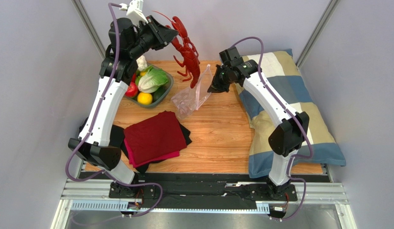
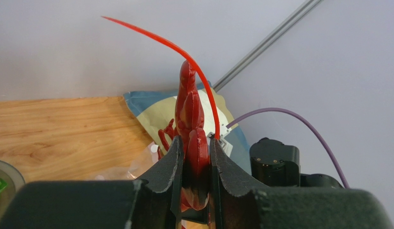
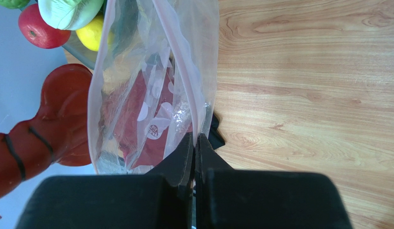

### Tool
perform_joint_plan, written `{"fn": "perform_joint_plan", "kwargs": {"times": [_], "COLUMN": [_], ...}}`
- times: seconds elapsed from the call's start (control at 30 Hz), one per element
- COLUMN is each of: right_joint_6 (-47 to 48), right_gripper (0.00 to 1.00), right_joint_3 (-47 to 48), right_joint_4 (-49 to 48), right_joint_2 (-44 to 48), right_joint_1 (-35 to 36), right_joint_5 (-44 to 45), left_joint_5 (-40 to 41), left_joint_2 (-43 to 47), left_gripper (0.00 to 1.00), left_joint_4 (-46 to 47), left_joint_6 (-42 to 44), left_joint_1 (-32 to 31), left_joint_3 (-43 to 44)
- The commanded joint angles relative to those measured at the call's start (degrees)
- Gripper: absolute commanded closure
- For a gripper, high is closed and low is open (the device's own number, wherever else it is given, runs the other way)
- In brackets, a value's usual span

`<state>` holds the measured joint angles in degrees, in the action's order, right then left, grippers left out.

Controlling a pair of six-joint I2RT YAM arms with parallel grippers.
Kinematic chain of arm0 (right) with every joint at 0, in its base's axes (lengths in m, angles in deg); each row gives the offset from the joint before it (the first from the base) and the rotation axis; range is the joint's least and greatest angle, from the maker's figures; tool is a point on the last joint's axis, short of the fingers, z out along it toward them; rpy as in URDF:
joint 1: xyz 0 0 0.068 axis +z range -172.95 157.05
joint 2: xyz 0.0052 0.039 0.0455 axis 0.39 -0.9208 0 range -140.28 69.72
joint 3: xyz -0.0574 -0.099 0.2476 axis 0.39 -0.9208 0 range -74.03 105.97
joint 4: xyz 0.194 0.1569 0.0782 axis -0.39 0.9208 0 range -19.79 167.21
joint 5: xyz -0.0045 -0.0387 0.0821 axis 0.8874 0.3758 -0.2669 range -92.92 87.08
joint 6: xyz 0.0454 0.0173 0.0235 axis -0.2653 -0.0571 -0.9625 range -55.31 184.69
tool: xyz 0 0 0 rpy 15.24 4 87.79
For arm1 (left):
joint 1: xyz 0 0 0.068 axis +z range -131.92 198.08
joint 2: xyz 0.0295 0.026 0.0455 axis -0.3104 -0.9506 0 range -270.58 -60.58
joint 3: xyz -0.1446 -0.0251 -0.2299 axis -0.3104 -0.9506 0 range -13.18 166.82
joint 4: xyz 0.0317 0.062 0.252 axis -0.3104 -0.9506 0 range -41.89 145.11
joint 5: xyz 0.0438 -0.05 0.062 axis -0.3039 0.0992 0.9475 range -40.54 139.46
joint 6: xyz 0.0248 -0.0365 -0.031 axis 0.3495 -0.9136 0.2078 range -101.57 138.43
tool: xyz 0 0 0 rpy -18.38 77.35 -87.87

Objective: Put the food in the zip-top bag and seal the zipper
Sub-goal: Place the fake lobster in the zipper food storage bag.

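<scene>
My left gripper (image 1: 171, 36) is shut on the red lobster (image 1: 187, 50) and holds it high above the table; in the left wrist view the lobster (image 2: 191, 114) sticks out between the fingers (image 2: 171, 162). Its tail hangs at the mouth of the clear zip-top bag (image 1: 191, 98). My right gripper (image 1: 212, 86) is shut on the bag's mouth edge with the zipper (image 3: 184, 81) and holds the bag (image 3: 136, 86) up and open. The lobster's tail (image 3: 55, 114) shows beside the bag in the right wrist view. Other food lies in a bowl (image 1: 166, 91): green cabbage (image 1: 151, 78), red fruit (image 1: 132, 89), yellow fruit (image 1: 145, 98).
A folded dark-red cloth (image 1: 153, 136) lies on black cloth at the front left of the wooden table (image 1: 218, 138). A checked pillow (image 1: 280, 109) lies along the right side under the right arm. Grey walls close in on the left, right and back.
</scene>
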<state>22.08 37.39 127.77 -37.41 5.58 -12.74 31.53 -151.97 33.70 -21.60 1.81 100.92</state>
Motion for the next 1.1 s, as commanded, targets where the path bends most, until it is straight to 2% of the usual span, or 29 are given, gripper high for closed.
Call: {"fn": "perform_joint_plan", "kwargs": {"times": [0.0,0.33,0.53,0.6,0.97,1.07], "right_joint_6": [-1.2,0.7,2.3,3.1,1.7,1.3], "right_gripper": [1.0,1.0,1.0,1.0,1.0,1.0], "right_joint_3": [3.5,-0.2,-5.4,-5.9,-4.5,-4.5], "right_joint_4": [-1.6,0.5,2.1,2.3,-1.2,-1.7], "right_joint_2": [0.1,12.1,18.7,18.3,12.0,12.0], "right_joint_1": [0.6,0.6,1.1,1.2,1.2,1.2], "right_joint_5": [1.6,5.3,14.1,16.5,12.5,11.7], "left_joint_5": [1.4,-1.0,-1.8,-2.0,-2.2,-2.5], "left_joint_2": [2.7,2.4,3.0,3.2,0.6,0.9], "left_gripper": [1.0,1.0,1.0,1.0,1.0,1.0], "left_joint_4": [2.4,0.6,1.7,2.6,3.7,3.0], "left_joint_6": [1.0,-2.8,-4.8,-6.3,-8.6,-8.7], "left_joint_1": [-0.3,-1.0,-1.7,-2.1,-5.2,-6.8], "left_joint_3": [4.7,8.3,9.1,8.6,10.7,8.9]}}
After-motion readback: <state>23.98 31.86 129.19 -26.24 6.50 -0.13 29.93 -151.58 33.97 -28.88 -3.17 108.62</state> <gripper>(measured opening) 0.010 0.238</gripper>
